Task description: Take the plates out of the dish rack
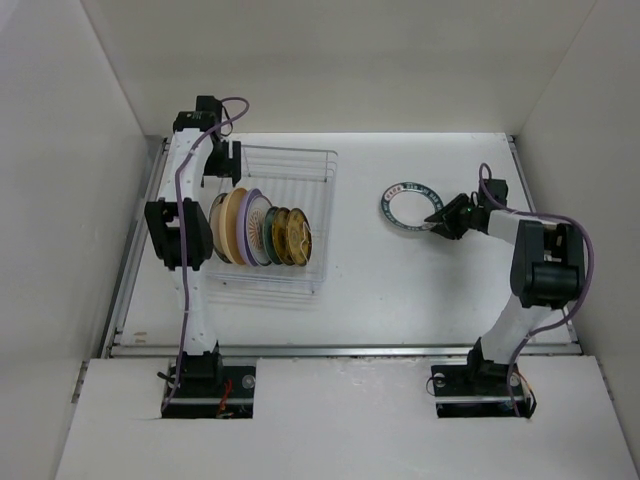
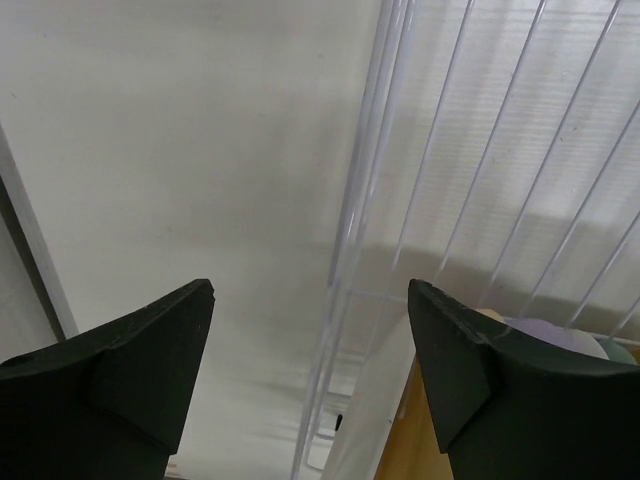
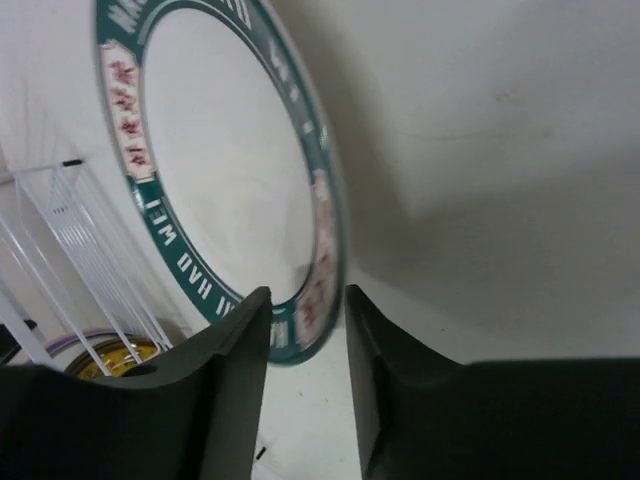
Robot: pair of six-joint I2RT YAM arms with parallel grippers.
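Observation:
The dish rack (image 1: pixel 300 180) stands at the left with several plates on edge in it: a tan plate (image 1: pixel 231 226), a lavender one (image 1: pixel 252 203), a teal one (image 1: pixel 271 235) and a yellow-brown one (image 1: pixel 296 236). The green-rimmed white plate (image 1: pixel 409 206) is tilted on the table to the right. My right gripper (image 1: pixel 441 222) is at its near-right rim, its fingers slightly apart with the rim (image 3: pixel 322 210) between the tips and a gap on each side. My left gripper (image 1: pixel 230 160) hangs open over the rack's left wall (image 2: pixel 365 200), beside the tan plate (image 2: pixel 400 450).
White walls enclose the table on the left, back and right. A metal rail (image 1: pixel 340 350) runs along the table's near edge. In the right wrist view the rack's wires (image 3: pixel 70 250) and a yellow plate (image 3: pixel 110 356) show behind the green-rimmed plate (image 3: pixel 230 170).

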